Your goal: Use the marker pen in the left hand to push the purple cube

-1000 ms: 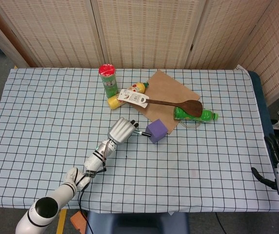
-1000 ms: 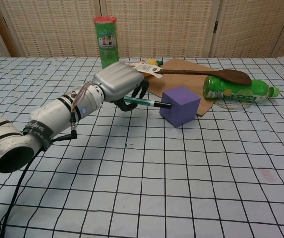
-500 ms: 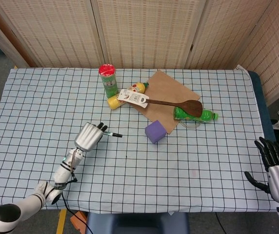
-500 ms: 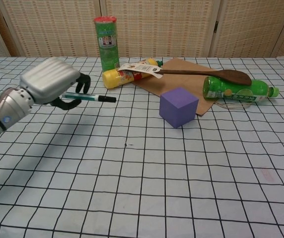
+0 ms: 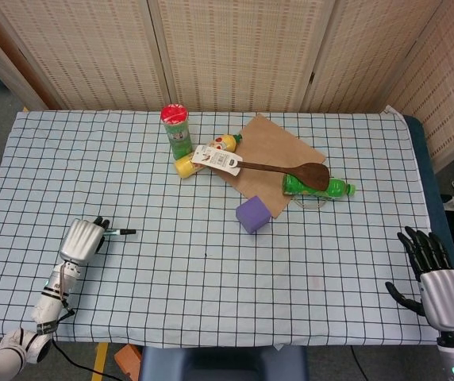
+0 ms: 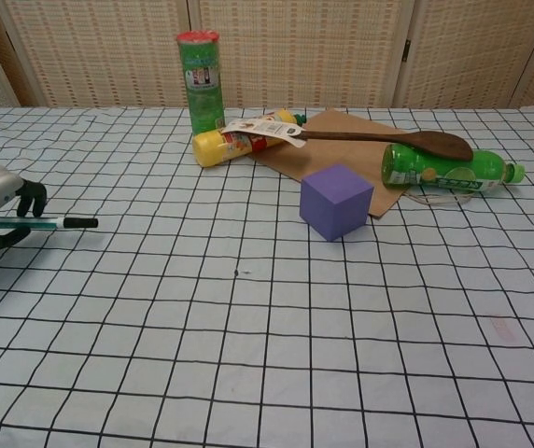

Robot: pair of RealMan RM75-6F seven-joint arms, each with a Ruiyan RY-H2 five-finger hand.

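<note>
Left hand has pulled well back from the purple cube to the desk's near-left corner, fingers wrapped on the marker pen, tip pointing toward the cube but far from it. Cube sits mid-desk at the near edge of the brown board, so the push looks done, arm retreating. Right hand hangs off the near-right corner, fingers spread, holding nothing.

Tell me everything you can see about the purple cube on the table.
The purple cube is a plain, matte, solid-coloured block with sharp edges, foam-like in look. It sits flat on the checked tablecloth, turned corner-on to the chest camera, just in front of the brown board. Nothing holds it; the left hand is far off.
</note>
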